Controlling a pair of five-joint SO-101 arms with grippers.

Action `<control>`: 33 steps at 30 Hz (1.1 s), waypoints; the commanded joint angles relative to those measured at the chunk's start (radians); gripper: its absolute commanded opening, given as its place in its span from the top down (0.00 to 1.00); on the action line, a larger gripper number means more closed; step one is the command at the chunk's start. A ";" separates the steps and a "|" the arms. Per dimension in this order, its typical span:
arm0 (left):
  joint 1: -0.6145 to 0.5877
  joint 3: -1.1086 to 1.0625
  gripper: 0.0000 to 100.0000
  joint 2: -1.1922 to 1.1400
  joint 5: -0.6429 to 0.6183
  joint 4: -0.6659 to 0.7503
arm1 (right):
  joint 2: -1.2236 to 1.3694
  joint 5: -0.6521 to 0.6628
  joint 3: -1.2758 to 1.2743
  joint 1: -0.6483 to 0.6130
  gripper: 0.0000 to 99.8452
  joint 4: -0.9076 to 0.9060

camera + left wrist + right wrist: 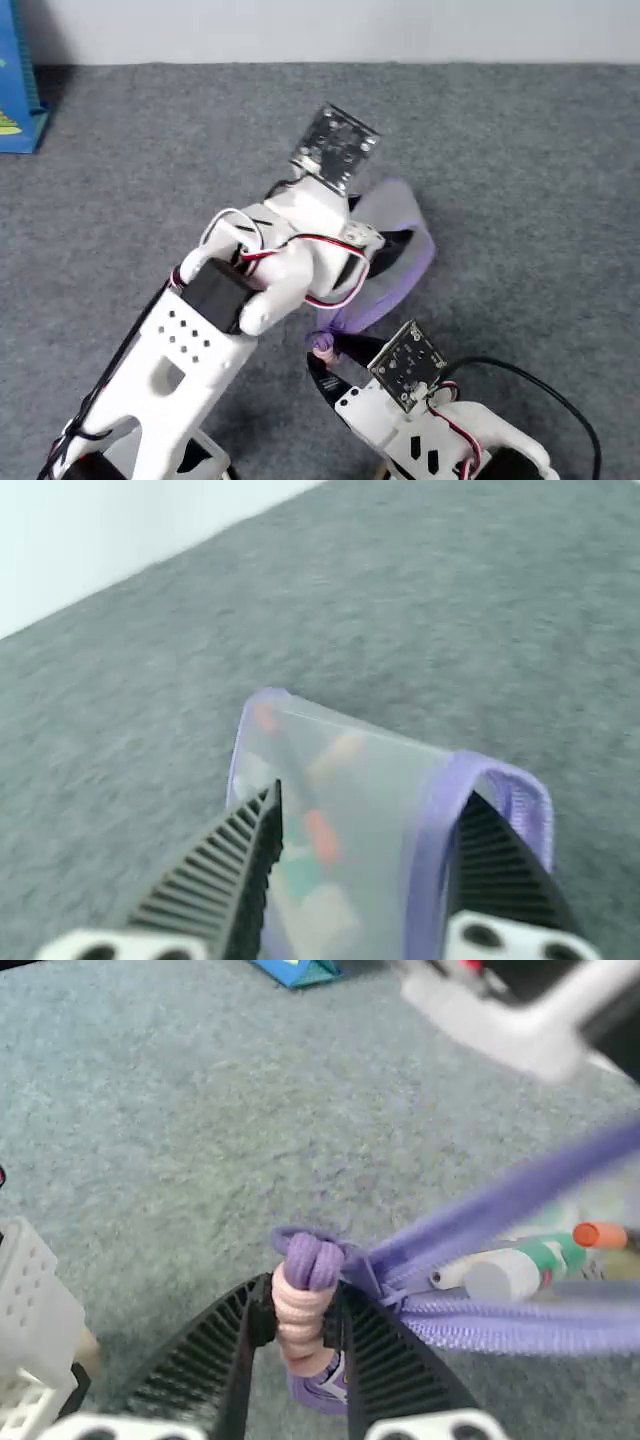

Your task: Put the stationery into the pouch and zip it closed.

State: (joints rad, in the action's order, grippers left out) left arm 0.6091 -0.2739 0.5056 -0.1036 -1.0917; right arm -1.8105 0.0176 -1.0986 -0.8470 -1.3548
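Observation:
The translucent pouch point(402, 250) with purple trim is held above the grey mat at mid-table, and its zipper is partly open. My left gripper point(370, 810) is at the pouch point(350, 800), open. Coloured stationery point(318, 835) shows through its wall. My right gripper point(300, 1310) is shut on the pink-and-purple zipper pull point(303, 1295) at the pouch's near end. That pull point(322, 346) sits between the right gripper's fingers in the high view. A white-and-green tube and an orange-ended pen lie in the opening.
A blue box point(16, 95) stands at the far left edge of the mat, against the white wall; the right wrist view also catches the blue box point(300, 970). The left arm point(250, 280) stretches from the near left over the pouch. Bare grey mat surrounds the pouch.

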 commanded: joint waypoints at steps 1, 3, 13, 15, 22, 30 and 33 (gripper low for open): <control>0.009 0.125 0.75 0.017 0.008 -0.031 | -0.005 0.009 0.092 -0.002 0.99 -0.025; 0.009 0.174 0.75 0.017 0.008 -0.081 | -0.005 0.008 0.135 -0.001 0.99 -0.048; -0.152 0.363 0.75 0.017 0.144 -0.336 | -0.005 0.078 0.213 0.153 0.99 -0.148; -0.189 0.363 0.75 0.017 0.213 -0.384 | -0.005 0.101 0.213 0.194 0.99 -0.147; -0.230 0.357 0.75 0.015 0.430 -0.548 | -0.005 0.175 0.213 0.331 0.99 -0.127; -0.158 0.154 0.71 0.017 0.519 -0.552 | -0.005 0.175 0.213 0.420 0.99 -0.056; -0.132 0.048 0.71 0.026 0.516 -0.457 | -0.005 0.173 0.213 0.420 0.99 -0.047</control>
State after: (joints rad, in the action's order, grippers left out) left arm 0.4511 -0.1665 0.5056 0.4058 -1.6318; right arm -1.8136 0.1834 -0.9298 -0.4434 -1.4300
